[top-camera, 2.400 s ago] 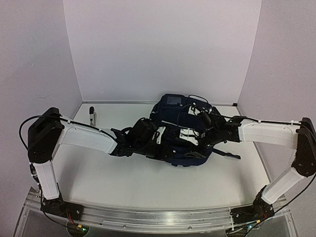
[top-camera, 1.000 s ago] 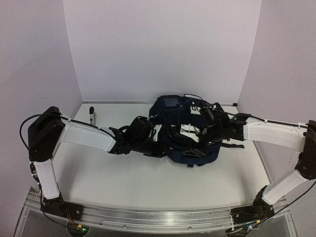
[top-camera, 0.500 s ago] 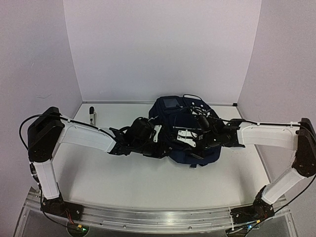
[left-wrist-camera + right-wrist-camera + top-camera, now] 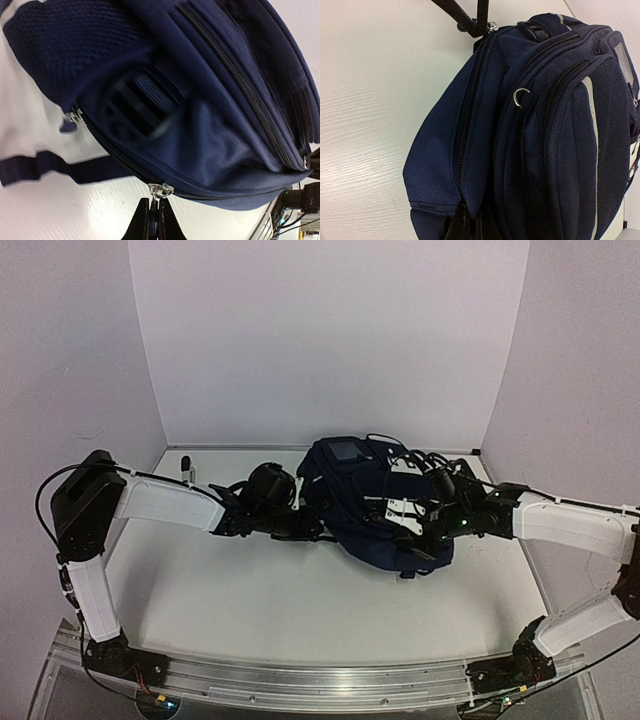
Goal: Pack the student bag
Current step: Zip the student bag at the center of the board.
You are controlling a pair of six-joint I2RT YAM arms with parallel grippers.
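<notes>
Left wrist — left gripper [image 4: 154, 204] clamps zip pull [image 4: 160, 189] on student bag [image 4: 210, 130].

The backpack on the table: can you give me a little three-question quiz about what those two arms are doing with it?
1. True or false: the right fingers hang wide open above the backpack.
2. What do the left fingers pinch? A) a strap B) a zip pull C) a pen
3. How many pairs of fingers grip some part of the backpack?
Key: 1 false, they are shut on its fabric; 2 B; 3 two.
</notes>
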